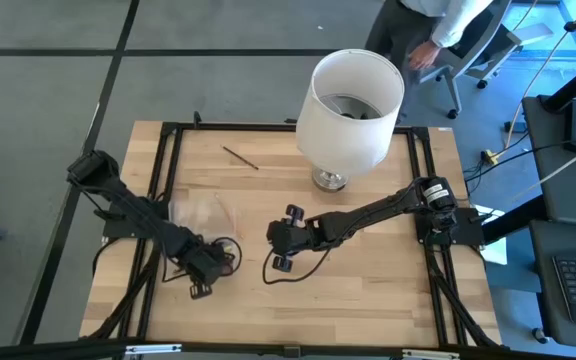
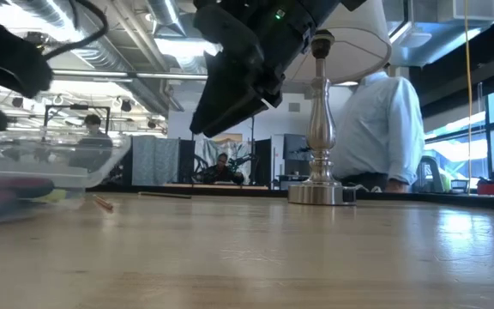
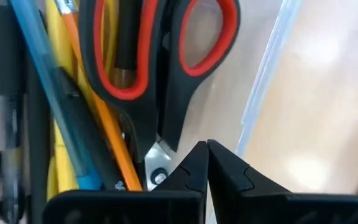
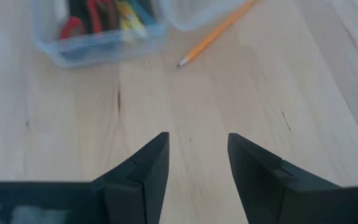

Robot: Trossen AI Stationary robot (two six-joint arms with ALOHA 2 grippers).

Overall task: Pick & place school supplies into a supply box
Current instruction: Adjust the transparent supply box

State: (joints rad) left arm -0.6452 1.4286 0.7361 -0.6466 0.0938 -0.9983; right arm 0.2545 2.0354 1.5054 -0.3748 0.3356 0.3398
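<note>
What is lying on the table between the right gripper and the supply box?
In the right wrist view, only bare wood lies between the right gripper and the supply box; an orange pencil lies off to one side.

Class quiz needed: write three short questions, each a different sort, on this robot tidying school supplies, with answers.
1. True or false: the left claw is shut.
2. Where do the scissors lie? A: in the clear box among pens. B: in a cup. C: on the floor.
3. Fill the gap: outside the box, on the table, lies an orange ____.

Key: 1 true. 2 A. 3 pencil.
</note>
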